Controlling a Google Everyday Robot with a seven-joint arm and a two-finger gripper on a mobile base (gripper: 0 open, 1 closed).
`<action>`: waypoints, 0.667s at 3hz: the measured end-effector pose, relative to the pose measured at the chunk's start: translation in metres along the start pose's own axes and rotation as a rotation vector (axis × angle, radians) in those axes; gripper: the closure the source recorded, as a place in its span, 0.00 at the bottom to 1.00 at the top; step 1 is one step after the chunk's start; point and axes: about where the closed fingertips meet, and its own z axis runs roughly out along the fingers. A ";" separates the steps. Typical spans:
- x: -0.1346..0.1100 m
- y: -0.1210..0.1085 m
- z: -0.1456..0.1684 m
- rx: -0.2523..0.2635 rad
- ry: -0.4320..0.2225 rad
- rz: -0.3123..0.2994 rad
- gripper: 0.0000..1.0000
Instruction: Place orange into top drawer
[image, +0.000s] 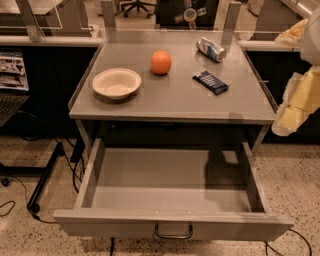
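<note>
The orange (161, 62) sits on the grey tabletop (175, 100), right of a cream bowl (116, 83). The top drawer (172, 187) below the tabletop is pulled fully out and holds nothing; its curved metal handle (173, 232) is at the centre of the front. My gripper (295, 107), cream-coloured, hangs at the right edge of the view beside the table's right side, well to the right of the orange and above the drawer's right corner. It holds nothing that I can see.
A silver-blue drink can (211, 49) lies on its side at the back right of the tabletop. A dark blue snack packet (210, 82) lies in front of it. A black stand leg (44, 177) and cables are on the floor to the left.
</note>
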 end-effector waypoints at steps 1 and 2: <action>-0.001 -0.002 -0.001 0.006 -0.006 0.001 0.00; -0.009 -0.020 0.000 0.036 -0.061 0.010 0.00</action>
